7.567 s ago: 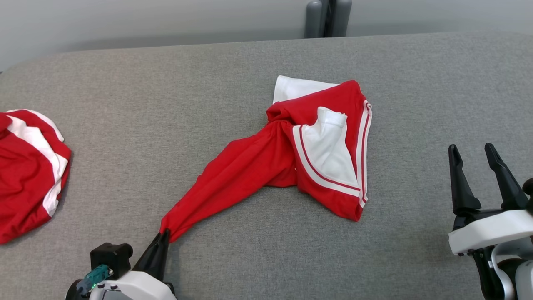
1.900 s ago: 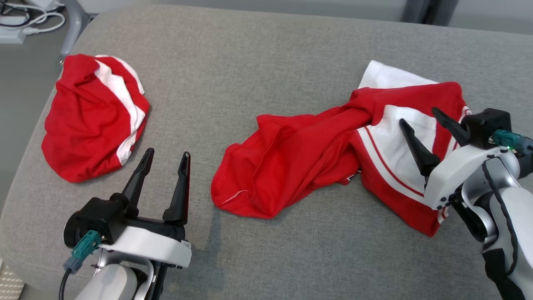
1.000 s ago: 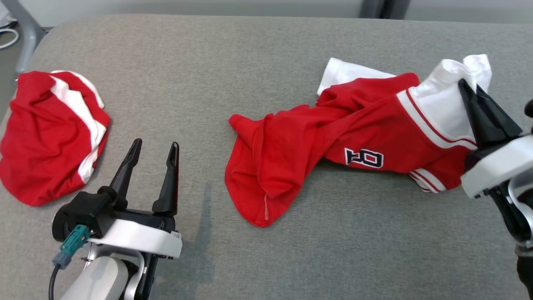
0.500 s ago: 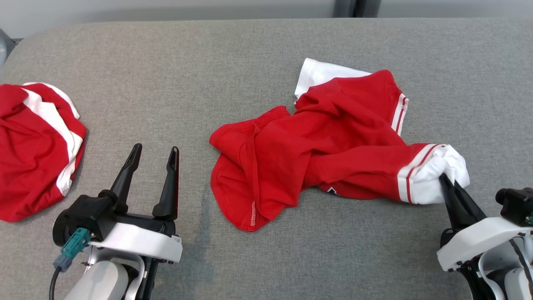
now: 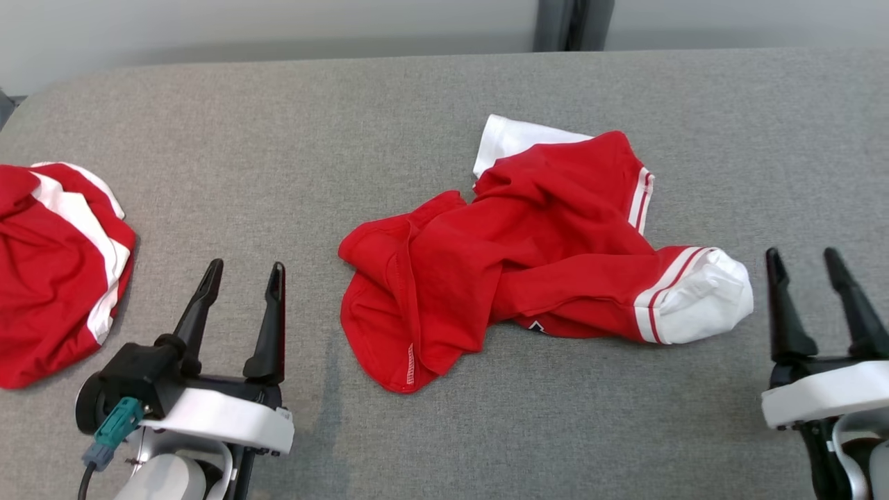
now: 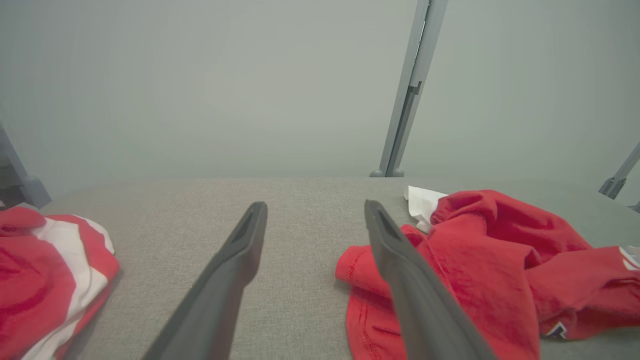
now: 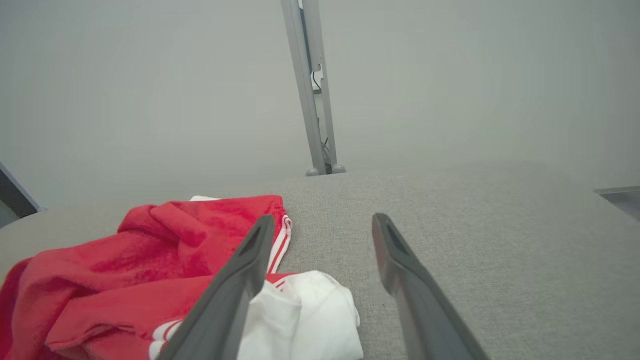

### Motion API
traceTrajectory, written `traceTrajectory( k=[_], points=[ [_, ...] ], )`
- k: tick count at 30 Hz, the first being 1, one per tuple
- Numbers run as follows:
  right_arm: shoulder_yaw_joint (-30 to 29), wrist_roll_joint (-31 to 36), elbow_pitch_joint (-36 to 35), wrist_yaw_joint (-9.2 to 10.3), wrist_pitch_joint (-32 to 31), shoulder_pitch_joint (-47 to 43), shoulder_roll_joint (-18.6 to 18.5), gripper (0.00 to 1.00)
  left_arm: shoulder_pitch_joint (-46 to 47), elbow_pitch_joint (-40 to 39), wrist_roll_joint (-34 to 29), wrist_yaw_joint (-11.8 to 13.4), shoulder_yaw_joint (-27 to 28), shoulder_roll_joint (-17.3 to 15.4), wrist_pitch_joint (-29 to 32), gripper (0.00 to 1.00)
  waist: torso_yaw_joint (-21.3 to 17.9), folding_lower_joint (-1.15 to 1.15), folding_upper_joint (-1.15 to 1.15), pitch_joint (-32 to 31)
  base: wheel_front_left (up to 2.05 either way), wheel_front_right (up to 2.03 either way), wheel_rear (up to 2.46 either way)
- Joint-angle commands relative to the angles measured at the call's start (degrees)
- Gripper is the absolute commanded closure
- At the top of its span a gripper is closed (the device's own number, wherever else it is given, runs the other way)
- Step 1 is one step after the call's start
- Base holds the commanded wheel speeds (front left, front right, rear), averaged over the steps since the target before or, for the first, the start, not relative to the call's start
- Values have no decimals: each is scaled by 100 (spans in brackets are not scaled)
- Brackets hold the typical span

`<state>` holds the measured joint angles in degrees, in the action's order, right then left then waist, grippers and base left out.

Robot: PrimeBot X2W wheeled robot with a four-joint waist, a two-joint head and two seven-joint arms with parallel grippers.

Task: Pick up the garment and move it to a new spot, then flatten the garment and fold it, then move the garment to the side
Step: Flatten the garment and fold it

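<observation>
A crumpled red garment with white sleeves and red-striped cuffs lies in the middle of the grey padded surface. One white sleeve end points toward my right gripper, which stands open just right of it, holding nothing. My left gripper is open too, left of the garment's red hem. In the left wrist view the garment lies right of my fingers. The right wrist view has the garment to the left, with the white sleeve beside my fingers.
A second red and white garment lies bunched at the left edge of the surface, also in the left wrist view. A grey post stands behind the far edge. Bare grey surface lies in front and to the right.
My right gripper let go of the white sleeve and drew back to the right, standing open. The sleeve settled on the surface. The left gripper stayed open; the camera shifted slightly.
</observation>
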<state>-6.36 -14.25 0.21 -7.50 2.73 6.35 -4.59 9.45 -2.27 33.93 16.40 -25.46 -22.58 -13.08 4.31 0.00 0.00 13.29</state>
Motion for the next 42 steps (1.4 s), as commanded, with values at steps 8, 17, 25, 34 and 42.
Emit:
traceTrajectory(
  k=[8, 17, 25, 34, 42],
  points=[
    [-38, 390, -659, 2, -33, -238, 73, 0, -338, -157, -60, 150, -6, -105, -53, 0, -73, 0, 0, -274, 0, 0, 0],
    [8, 367, -876, 2, -170, -455, 141, 0, -397, -179, -76, 130, -104, -40, -62, 0, -73, 0, 0, -347, 0, 0, 0],
    [32, 307, -900, 2, -223, -423, 153, 0, -182, -225, -164, 16, -260, -77, 24, 0, -99, 0, 0, -275, 0, 0, 0],
    [217, 179, -789, 2, -187, -292, 153, 0, 122, 175, -119, -580, -1099, 213, 592, 0, -299, 0, 0, 6, 0, 0, 0],
    [285, 36, -669, 2, -53, -201, 154, 0, 214, 937, 129, -882, -1436, 468, 984, 0, -470, 0, 0, 155, 0, 0, 0]
  ],
)
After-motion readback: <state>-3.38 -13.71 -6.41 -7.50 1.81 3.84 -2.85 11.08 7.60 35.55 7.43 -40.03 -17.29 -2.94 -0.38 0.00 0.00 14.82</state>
